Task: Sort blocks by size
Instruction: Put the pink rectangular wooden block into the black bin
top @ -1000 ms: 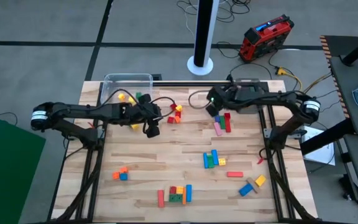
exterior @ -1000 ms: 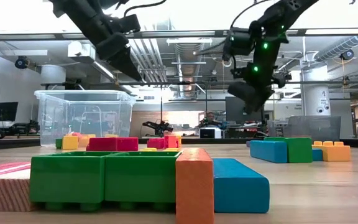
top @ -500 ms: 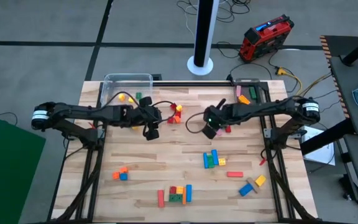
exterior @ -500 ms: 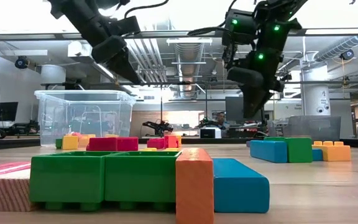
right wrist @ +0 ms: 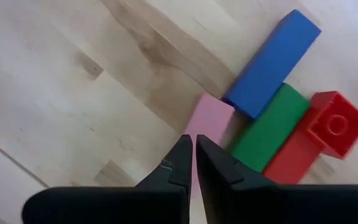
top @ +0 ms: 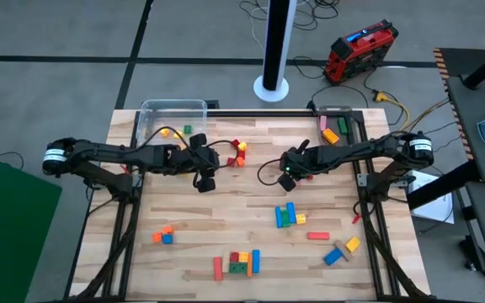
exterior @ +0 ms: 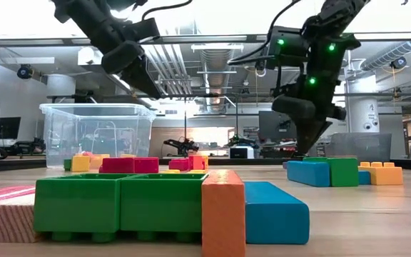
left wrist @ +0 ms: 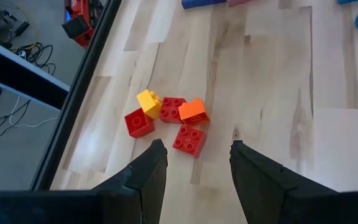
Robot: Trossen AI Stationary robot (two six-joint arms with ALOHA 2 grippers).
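Left gripper [top: 206,179]: hung above the table's far left part, near the clear tub [top: 173,110], its fingers [left wrist: 148,168] spread apart with nothing between them.
Below the left gripper: a cluster of small red, yellow and orange blocks [left wrist: 169,117] lay on the wood just ahead of it.
Right gripper [top: 288,178]: reached in over the table's middle, above a group of bars; its fingertips [right wrist: 182,163] were pressed almost together, and whether they pinched the pink bar [right wrist: 207,118] I cannot tell.
Bars under the right gripper: a blue bar [right wrist: 271,63], a green bar [right wrist: 270,127] and a red block [right wrist: 330,124] lay side by side, touching, with the pink bar at their near end.
Near edge: red, green, orange and blue blocks [top: 237,263] stood in a row.
Near left: an orange and blue pair [top: 163,235] lay alone.
Near right: more blocks [top: 340,251] lay scattered.
Table [top: 226,210]: light wooden planks.
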